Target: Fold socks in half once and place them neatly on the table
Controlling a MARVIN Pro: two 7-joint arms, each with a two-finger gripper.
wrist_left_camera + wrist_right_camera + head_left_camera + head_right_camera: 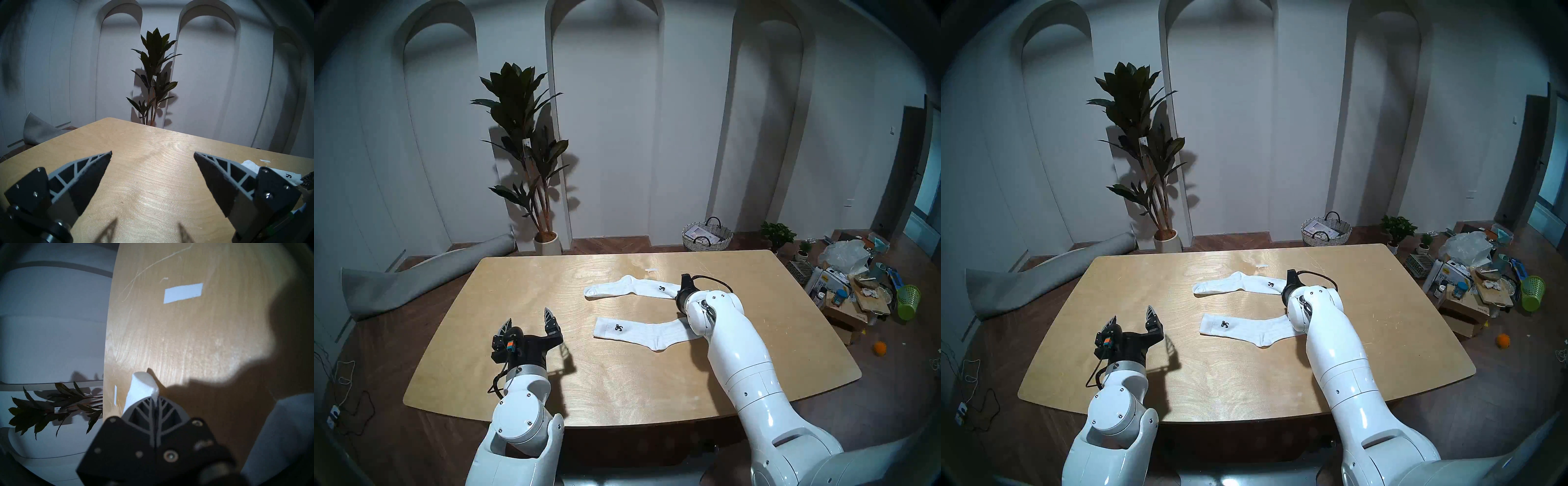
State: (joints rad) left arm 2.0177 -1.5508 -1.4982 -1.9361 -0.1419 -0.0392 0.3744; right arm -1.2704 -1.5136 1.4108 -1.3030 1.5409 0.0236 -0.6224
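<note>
Right wrist camera shows the right gripper (155,401) clamped onto the cuff of the far sock (141,390), lying on the table (195,344) by a paper strip (183,293); the near sock (648,331) lies flat, left gripper (527,320) spread wide, holding nothing.

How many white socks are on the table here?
2. The far sock lies flat, its cuff end pinched in the right tool; the near sock lies flat, its toe end hidden behind the right arm.

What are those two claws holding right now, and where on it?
The right gripper is shut on the far sock, pinching its cuff end. The left gripper is open and holds nothing.
</note>
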